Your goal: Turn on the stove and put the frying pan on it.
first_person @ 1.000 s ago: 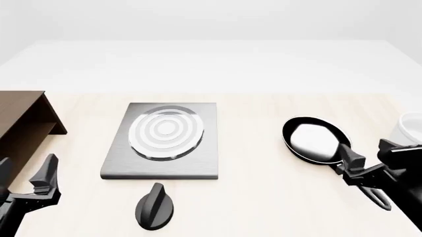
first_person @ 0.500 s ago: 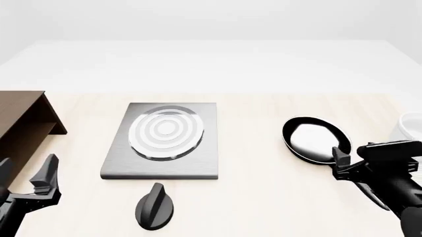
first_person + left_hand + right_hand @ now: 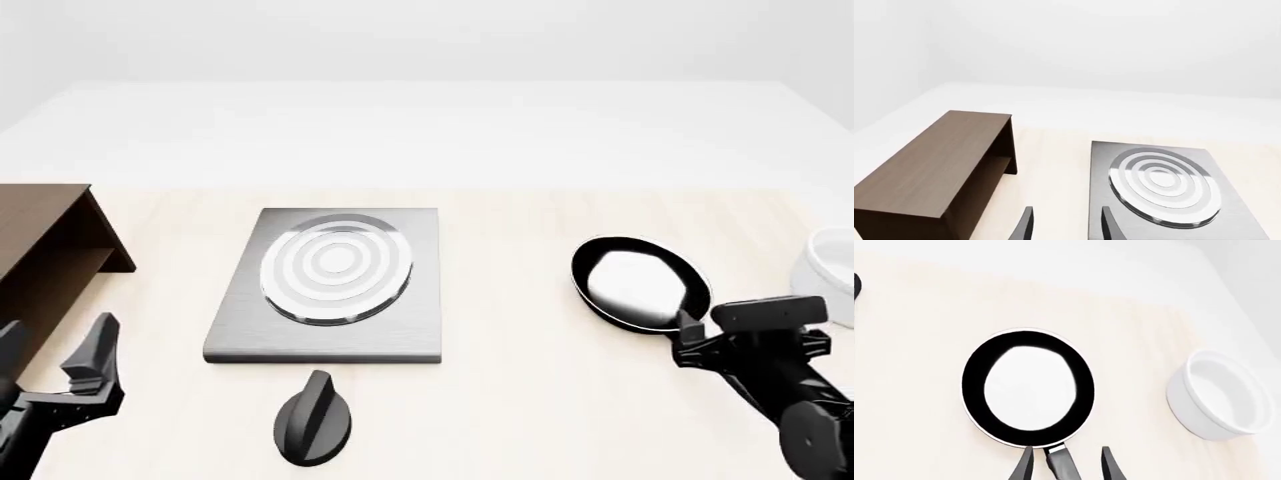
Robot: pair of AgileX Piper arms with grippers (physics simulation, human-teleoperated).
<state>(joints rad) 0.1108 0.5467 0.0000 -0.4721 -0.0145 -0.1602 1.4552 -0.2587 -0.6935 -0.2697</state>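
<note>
Frying pan [image 3: 639, 282]: on bench [image 3: 534, 400], right of stove [image 3: 331, 283]. Right gripper [image 3: 1062, 465]: jaws wide, straddling its handle [image 3: 1062, 467]. Left gripper [image 3: 1066, 225]: jaws wide, empty, near shelf [image 3: 934, 167].

Pale wood-grain table [image 3: 534, 400] under even, diffuse light; plain white surround beyond. Brown wooden shelf [image 3: 47, 250] stands at left edge.

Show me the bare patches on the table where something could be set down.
Bare wood lies between the stove and the pan, and beyond both toward the far edge. Crowded at right: the right gripper straddles the pan's handle beside the bowl; the knob sits before the stove.
</note>
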